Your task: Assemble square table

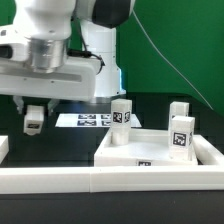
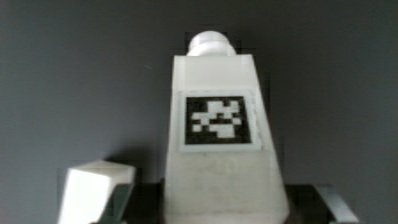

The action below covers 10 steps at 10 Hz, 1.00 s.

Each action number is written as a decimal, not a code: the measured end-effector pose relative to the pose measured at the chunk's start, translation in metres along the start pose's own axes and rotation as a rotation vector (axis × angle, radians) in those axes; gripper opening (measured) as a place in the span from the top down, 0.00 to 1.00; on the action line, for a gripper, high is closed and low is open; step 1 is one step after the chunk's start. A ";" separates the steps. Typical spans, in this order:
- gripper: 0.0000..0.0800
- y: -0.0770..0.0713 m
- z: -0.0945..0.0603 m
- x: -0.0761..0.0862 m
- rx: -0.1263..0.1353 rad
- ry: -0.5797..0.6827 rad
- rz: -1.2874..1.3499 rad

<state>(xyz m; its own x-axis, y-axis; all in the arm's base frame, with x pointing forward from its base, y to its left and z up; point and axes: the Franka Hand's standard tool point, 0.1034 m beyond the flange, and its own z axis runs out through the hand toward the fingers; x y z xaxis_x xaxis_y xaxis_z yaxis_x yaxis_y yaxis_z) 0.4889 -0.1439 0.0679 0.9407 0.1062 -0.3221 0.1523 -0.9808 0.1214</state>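
The arm [image 1: 60,45] fills the upper left of the exterior frame. Its gripper [image 1: 33,120] hangs at mid-left, above the black table [image 1: 60,145], with a leg [image 1: 33,122] clamped between the fingers. In the wrist view the same leg [image 2: 219,130] runs up the frame centre, tag facing the camera, a rounded peg at its far end, and dark fingers [image 2: 320,203] flanking its base. The jaws stand at a narrow setting, closed on the leg.

The slab [image 1: 130,152] lies flat at lower right of the exterior frame, raised rims up, its right edge near the frame border. Three legs stand upright on it: one [image 1: 121,113] at the rear left corner, one [image 1: 179,112] at the rear right, one [image 1: 181,137] just in front of that, tag forward. The slab's near left corner carries no leg.

A white rail [image 1: 100,180] spans the bottom of the frame, just in front of the slab; whether they touch cannot be told. The marker board [image 1: 85,120] lies flat behind, between the gripper and the slab. Open black surface lies below the gripper and left of the slab.

In the wrist view a white block [image 2: 93,190] shows at lower left, just beside the held leg; its identity cannot be told.

The background is a green wall [image 1: 180,40] with a cable [image 1: 160,50] crossing it at upper right.
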 end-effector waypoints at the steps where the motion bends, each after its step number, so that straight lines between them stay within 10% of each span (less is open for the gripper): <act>1: 0.64 -0.011 -0.008 0.000 0.017 0.014 0.043; 4: 0.64 -0.028 -0.036 0.027 0.032 0.195 0.107; 8: 0.64 -0.025 -0.036 0.035 -0.034 0.417 0.082; 10: 0.64 -0.039 -0.043 0.035 0.013 0.381 0.131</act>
<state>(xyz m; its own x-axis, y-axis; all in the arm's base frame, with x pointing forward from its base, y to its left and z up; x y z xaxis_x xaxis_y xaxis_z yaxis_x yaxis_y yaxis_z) 0.5293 -0.0951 0.0925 0.9973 0.0311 0.0664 0.0226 -0.9918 0.1255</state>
